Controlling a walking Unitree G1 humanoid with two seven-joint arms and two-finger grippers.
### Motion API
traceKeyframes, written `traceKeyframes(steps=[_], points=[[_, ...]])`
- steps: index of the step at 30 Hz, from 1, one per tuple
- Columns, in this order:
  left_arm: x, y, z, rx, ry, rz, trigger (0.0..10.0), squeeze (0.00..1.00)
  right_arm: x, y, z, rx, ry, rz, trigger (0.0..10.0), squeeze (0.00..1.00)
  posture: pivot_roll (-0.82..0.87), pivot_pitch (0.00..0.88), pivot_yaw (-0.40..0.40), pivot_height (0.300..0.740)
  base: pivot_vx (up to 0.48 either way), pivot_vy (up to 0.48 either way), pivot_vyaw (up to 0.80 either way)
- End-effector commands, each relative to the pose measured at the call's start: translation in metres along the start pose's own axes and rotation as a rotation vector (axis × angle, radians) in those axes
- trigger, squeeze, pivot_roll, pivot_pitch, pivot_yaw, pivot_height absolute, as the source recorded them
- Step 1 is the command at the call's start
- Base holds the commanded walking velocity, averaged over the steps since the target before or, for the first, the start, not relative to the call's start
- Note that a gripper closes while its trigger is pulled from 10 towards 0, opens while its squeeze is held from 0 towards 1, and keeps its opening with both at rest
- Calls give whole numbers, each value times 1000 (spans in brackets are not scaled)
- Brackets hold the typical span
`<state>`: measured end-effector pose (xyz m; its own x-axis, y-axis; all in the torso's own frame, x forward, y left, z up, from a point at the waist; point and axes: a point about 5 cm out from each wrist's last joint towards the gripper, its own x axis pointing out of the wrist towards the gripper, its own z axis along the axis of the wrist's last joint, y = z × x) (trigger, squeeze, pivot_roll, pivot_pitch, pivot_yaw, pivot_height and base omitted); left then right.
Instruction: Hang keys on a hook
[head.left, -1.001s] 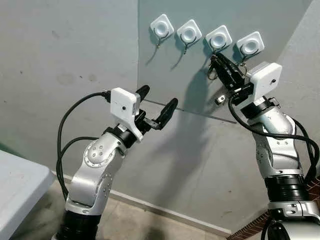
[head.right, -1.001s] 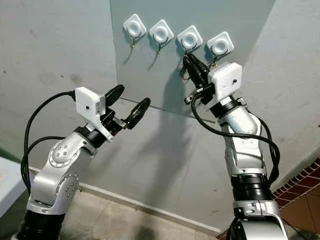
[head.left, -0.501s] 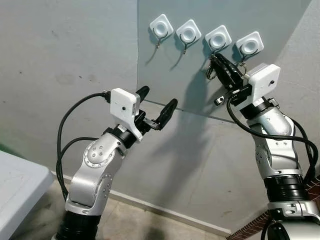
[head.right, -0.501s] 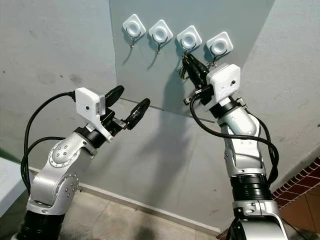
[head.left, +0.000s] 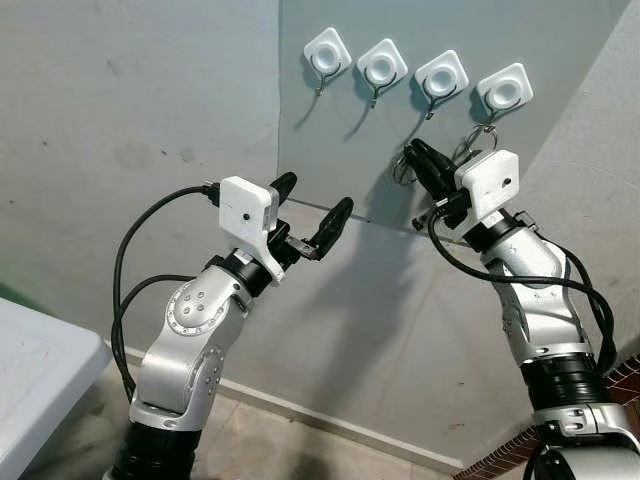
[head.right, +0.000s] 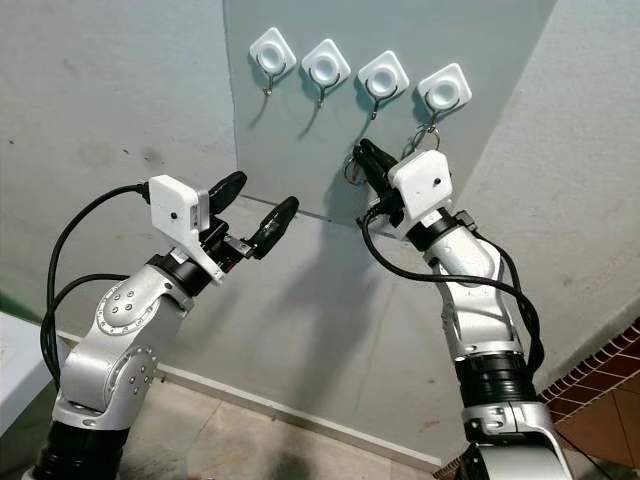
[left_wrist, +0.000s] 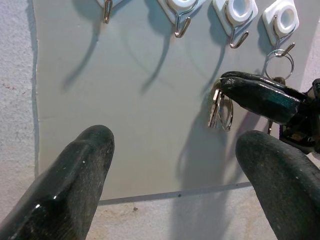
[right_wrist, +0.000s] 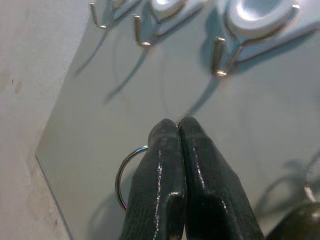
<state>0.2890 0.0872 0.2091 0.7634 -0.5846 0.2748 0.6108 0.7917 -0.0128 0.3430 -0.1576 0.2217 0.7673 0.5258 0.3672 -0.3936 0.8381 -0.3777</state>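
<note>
Three left hooks (head.left: 384, 68) bare, open room under them. Far right hook (head.left: 503, 90) taken by ring (left_wrist: 278, 58). Right claw (head.left: 412, 158) with keys (left_wrist: 220, 107) under third hook.

Ahead of your left gripper (left_wrist: 170, 185), fingers spread: grey panel (left_wrist: 125, 115) with four hooks (left_wrist: 182, 25); rightmost hook (left_wrist: 285, 35) carries a ring (left_wrist: 278, 59); right gripper (left_wrist: 235, 87) pinches keys (left_wrist: 220, 107) beneath.
</note>
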Motion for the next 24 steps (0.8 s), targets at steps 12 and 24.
traceKeyframes(steps=[12,24], points=[[2,-2,3,2,-11,-8,10000,0,-3,-21,22,78,-158,-157,10000,0,34,0,-60,715,0,0,0],[1,0,5,19,-28,9,10000,0,-15,-4,19,159,-159,-142,10000,0,35,0,-62,715,0,0,0]])
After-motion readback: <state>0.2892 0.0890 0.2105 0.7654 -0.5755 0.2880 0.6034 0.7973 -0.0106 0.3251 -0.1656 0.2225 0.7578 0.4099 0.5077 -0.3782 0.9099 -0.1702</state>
